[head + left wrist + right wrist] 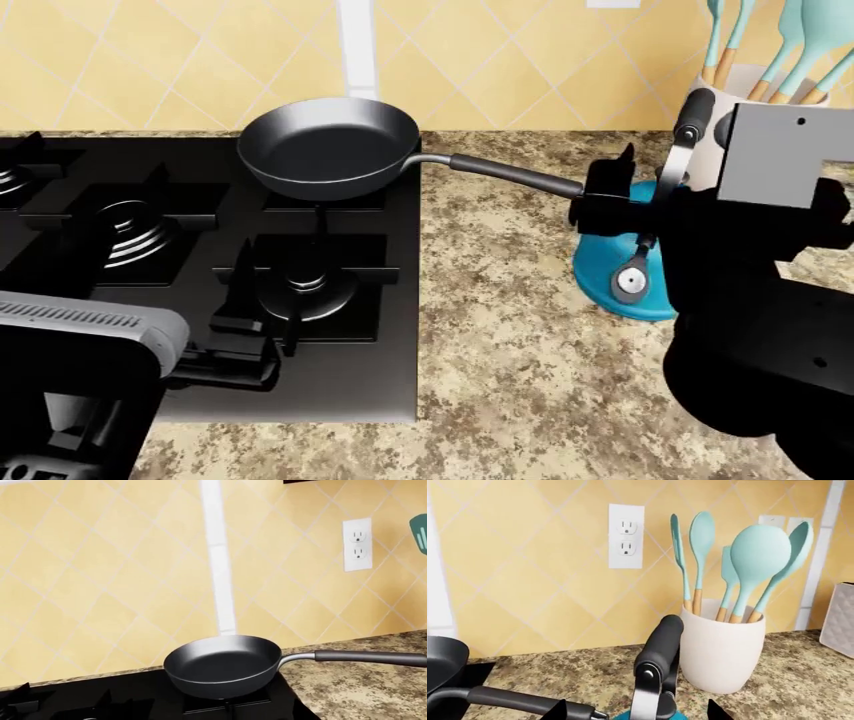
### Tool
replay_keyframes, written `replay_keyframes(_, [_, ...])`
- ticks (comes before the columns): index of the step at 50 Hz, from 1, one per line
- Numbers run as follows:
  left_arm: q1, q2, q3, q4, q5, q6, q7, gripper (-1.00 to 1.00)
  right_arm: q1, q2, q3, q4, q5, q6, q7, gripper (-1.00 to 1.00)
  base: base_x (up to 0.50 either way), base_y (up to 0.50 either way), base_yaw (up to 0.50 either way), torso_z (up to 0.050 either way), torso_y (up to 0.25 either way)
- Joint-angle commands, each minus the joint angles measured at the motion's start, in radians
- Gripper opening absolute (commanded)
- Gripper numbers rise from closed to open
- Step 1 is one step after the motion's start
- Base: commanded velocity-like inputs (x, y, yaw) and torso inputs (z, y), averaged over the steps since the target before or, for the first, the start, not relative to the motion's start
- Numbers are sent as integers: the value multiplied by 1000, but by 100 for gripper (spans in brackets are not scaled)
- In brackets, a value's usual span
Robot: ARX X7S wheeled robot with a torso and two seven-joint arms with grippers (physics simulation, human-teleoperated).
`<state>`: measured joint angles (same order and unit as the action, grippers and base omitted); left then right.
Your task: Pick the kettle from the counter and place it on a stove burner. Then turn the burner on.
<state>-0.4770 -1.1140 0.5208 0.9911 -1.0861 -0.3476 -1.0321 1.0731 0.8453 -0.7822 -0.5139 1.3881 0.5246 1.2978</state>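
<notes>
Kettle [625, 272]: upright on the counter [521, 330], right of the cooktop [200, 300], just before the utensil crock [720, 645]; right gripper [627, 200]: fingers spread either side of the kettle handle [657, 655], not clenched; left gripper [234, 365]: over the cooktop's near edge, finger state unreadable; frying pan [327, 145]: on a rear burner; front burner [304, 285]: bare.

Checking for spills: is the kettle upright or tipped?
Upright: the kettle stands on the counter, handle arching overhead.

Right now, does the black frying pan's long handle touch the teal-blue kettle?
Apart. In the head view the pan handle ends short of the kettle, with the right gripper between them.
</notes>
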Motion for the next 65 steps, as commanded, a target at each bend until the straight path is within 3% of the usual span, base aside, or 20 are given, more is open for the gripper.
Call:
replay_keyframes(1, [2, 2, 6, -2, 7, 2, 2, 100, -1, -23, 0, 45, -8, -8, -8, 100, 0, 0, 0, 0, 0])
replay_keyframes(65, [10, -1, 28, -16, 25, 23, 8, 100, 15, -84, -4, 265, -46, -17, -119, 100, 0, 0, 0, 0, 0])
